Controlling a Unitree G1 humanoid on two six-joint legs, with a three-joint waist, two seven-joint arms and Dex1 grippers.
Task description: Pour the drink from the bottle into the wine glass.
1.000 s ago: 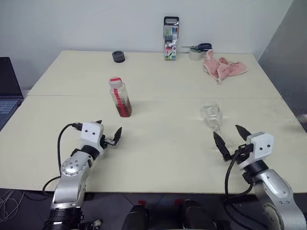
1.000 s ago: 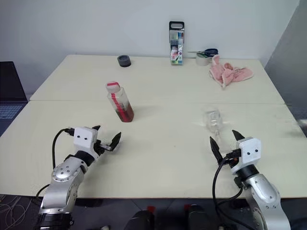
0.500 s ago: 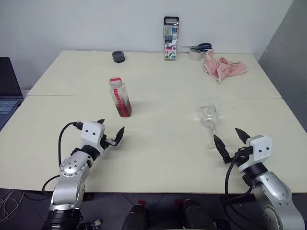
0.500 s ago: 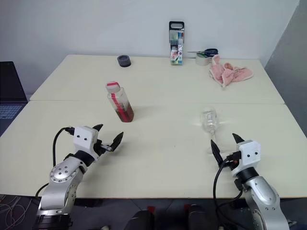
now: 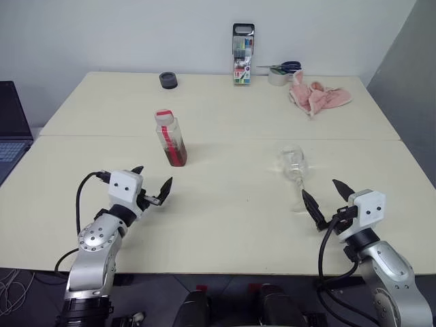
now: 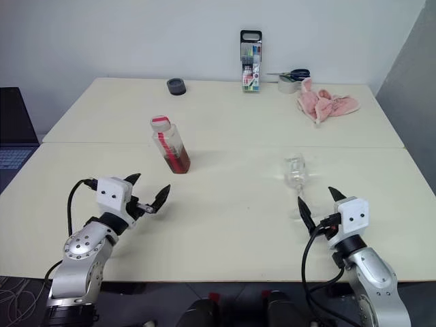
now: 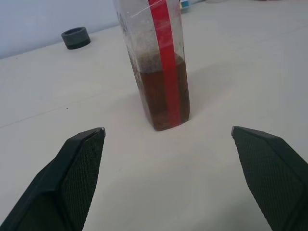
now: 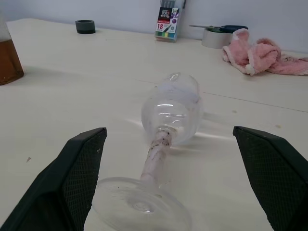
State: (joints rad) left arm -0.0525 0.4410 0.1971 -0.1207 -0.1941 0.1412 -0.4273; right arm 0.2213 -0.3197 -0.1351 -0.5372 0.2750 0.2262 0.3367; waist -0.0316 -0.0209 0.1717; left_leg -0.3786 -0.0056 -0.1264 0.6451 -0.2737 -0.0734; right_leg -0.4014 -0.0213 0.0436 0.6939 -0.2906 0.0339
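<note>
Table (image 5: 225, 225), pale, both arms resting low over its near edge.

Left gripper (image 5: 154, 178): level, pointed at the bottle (image 5: 170, 139), claw released and wide, short of it.

Right gripper (image 5: 320, 191): level, claw released, empty, just short of the wine glass (image 5: 293, 163).

Bottle stands mid-left, cap on, the drink (image 7: 159, 96) filling its lower part.

Change: a second ago the glass was a blur; now we see it sharp, its bowl leaning away from the claw. We judge it is still rolling slightly, so the grasp must wait; nothing poured yet.
</note>
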